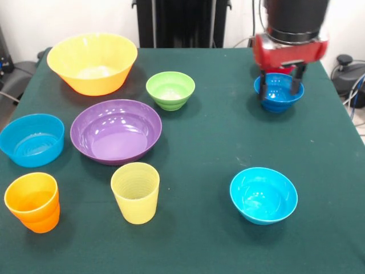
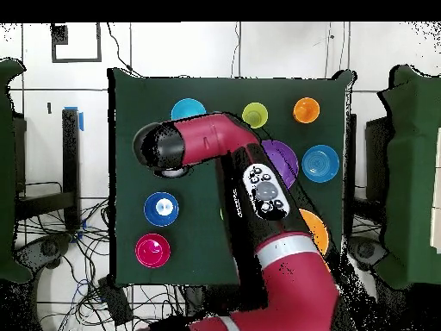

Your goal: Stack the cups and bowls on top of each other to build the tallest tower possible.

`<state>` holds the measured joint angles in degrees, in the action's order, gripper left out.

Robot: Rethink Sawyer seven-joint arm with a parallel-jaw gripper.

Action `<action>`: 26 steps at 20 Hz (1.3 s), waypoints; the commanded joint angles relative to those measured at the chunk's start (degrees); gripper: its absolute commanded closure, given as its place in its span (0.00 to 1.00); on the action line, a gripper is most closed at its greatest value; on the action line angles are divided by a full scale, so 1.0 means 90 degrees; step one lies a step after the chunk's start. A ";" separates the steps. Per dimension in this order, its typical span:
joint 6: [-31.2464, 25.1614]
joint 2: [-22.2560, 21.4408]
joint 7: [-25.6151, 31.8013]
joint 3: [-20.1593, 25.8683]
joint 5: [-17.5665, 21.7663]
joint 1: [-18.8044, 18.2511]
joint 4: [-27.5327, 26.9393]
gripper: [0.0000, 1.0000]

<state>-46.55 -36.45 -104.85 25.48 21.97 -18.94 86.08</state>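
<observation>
Green tablecloth [image 1: 211,137], cups and bowls spread all over it, nothing stacked that I can see in the front view. The gripper [image 1: 279,85] hangs high over bare table between the dark blue and cyan bowls, fingers apart, clamped on nothing. The tips are clear of the dark blue bowl's rim.

Biggest risk imo: glossy rounded bowl, so if the fingers close off-centre it'll squirt out sideways or tip. The table edge isn't far on that side either.

Rest of the stuff is well clear: cyan bowl [image 1: 263,195] nearer the camera, lime green bowl [image 1: 170,89], purple bowl [image 1: 116,131], big yellow-orange bowl [image 1: 92,62], light blue bowl [image 1: 32,139], orange cup [image 1: 33,202], pale yellow cup [image 1: 136,192]. Overhead shows a red bowl [image 2: 152,250] just beside the blue one; whether a cup sits in it, can't say.
</observation>
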 commanded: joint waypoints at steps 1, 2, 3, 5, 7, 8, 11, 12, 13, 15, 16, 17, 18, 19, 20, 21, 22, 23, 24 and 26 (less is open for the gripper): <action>-0.0295 -0.0172 0.1725 0.0393 0.0566 -0.0421 0.0698 0.00; -0.0330 -0.0190 0.1725 0.0410 0.0578 -0.0457 0.0735 0.00; -0.0337 -0.0186 0.1754 0.0461 0.0579 -0.0519 0.0772 0.00; -0.0399 -0.0211 0.1777 0.0514 0.0584 -0.0618 0.0869 0.00; -0.0350 -0.0222 0.1757 0.0561 0.0617 -0.0703 0.0956 0.00; -0.0339 -0.0212 0.1751 0.0592 0.0636 -0.0736 0.0987 0.00; -0.0269 -0.0247 0.1654 0.0669 0.0682 -0.0808 0.1114 0.00; -0.0235 -0.0260 0.1618 0.0692 0.0693 -0.0832 0.1166 0.00; -0.0189 -0.0268 0.1591 0.0703 0.0726 -0.0858 0.1214 0.00; -0.0074 -0.0274 0.1470 0.0703 0.0795 -0.0872 0.1302 0.00; 0.0010 -0.0265 0.1416 0.0692 0.0842 -0.0871 0.1335 0.00; 0.0093 -0.0254 0.1358 0.0676 0.0900 -0.0867 0.1358 0.00; 0.0144 -0.0230 0.1337 0.0675 0.0947 -0.0868 0.1371 0.00; 0.0206 -0.0199 0.1307 0.0669 0.0990 -0.0871 0.1376 0.00; 0.0218 -0.0164 0.1308 0.0663 0.1022 -0.0885 0.1380 0.00; 0.0193 -0.0123 0.1315 0.0667 0.1032 -0.0917 0.1393 0.00; 0.0159 -0.0086 0.1343 0.0685 0.1034 -0.0963 0.1406 0.00; 0.0124 -0.0049 0.1371 0.0702 0.1037 -0.1009 0.1419 0.00; 0.0137 0.0010 0.1424 0.0757 0.1031 -0.1076 0.1424 0.00; 0.0070 0.0140 0.1551 0.0869 0.1018 -0.1189 0.1398 0.00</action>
<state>-46.54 -39.18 -104.85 29.96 26.81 -27.47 95.66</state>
